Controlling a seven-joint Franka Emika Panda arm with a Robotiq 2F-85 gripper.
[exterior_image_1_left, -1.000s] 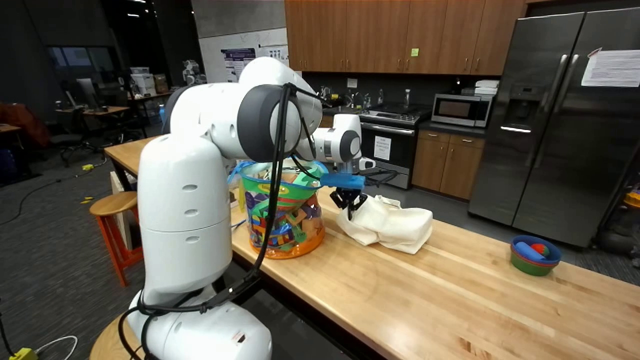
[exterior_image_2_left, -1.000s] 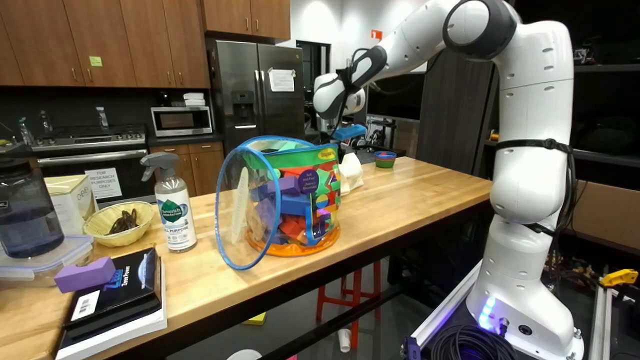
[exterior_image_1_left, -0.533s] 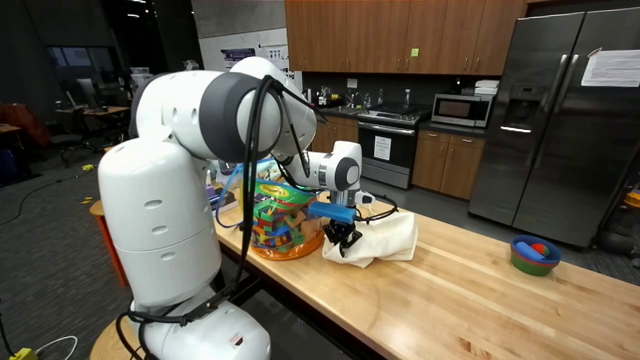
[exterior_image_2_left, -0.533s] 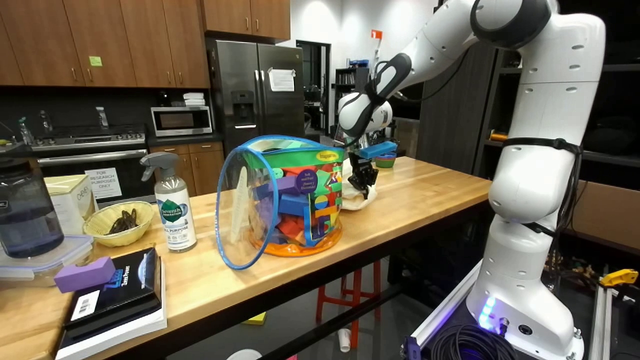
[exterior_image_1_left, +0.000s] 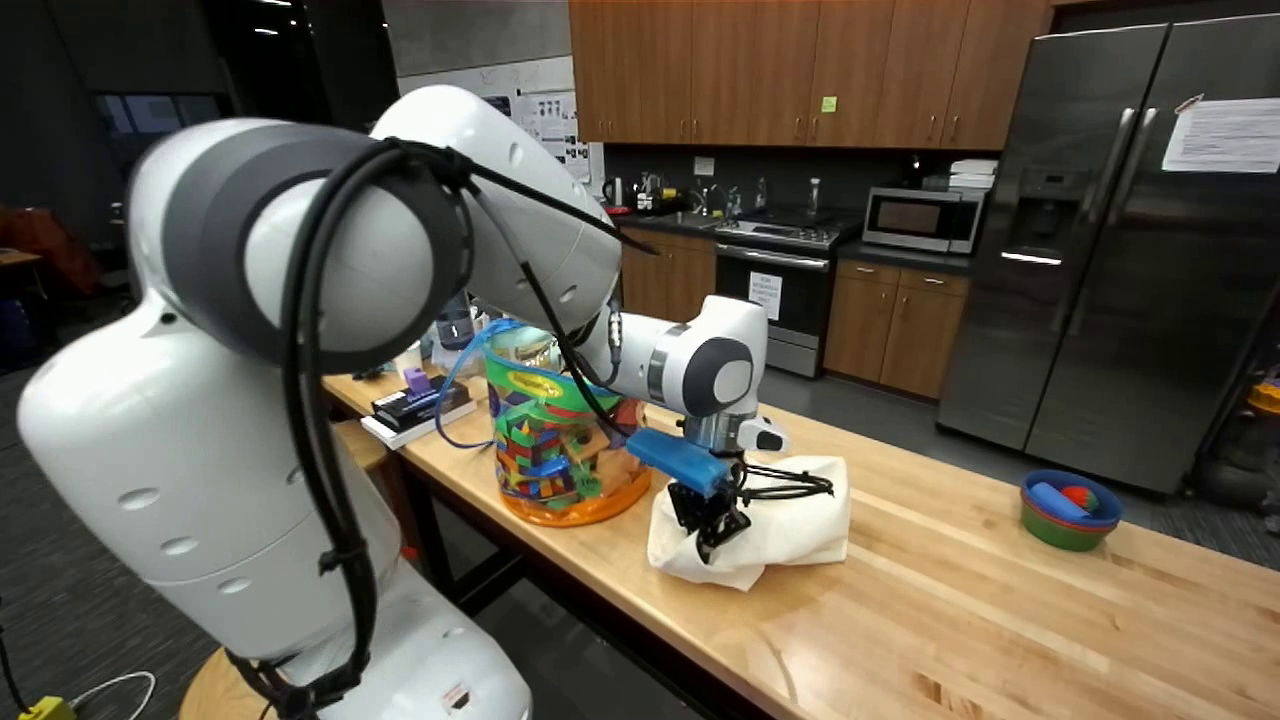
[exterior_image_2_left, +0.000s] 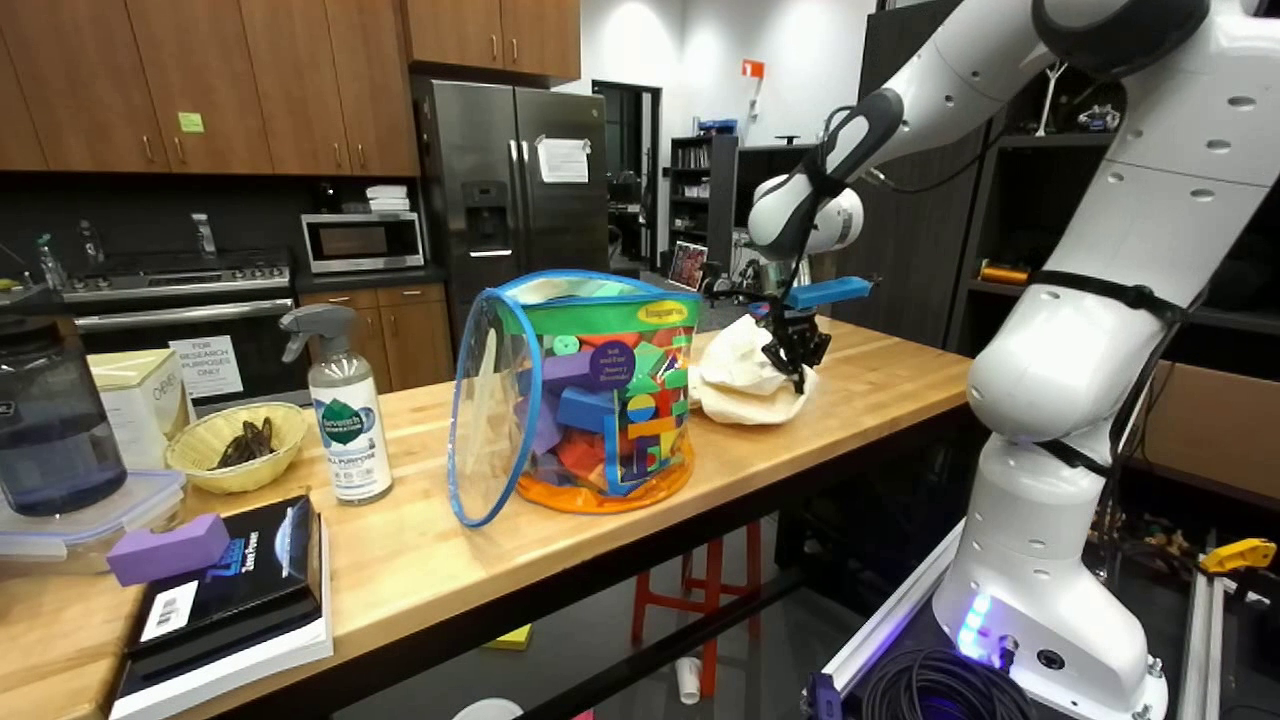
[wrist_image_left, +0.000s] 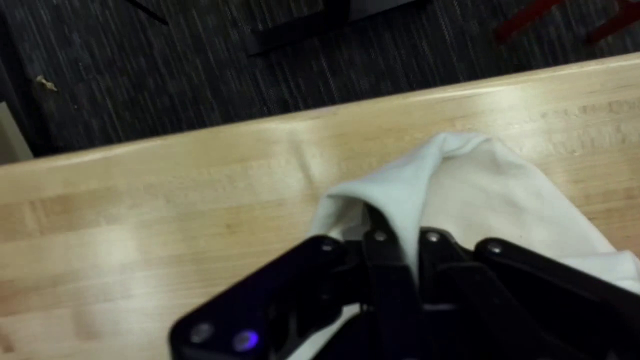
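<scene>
Cloth beside "Soft and Fun" bag

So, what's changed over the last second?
The gripper has pulled back toward the robot's base, dragging the white cloth bag along. The clear block tub has shifted slightly the same way. Nothing was newly gripped or released: the jaws stay shut on the bag. The stacked bowls and spray bottle haven't moved.
</scene>
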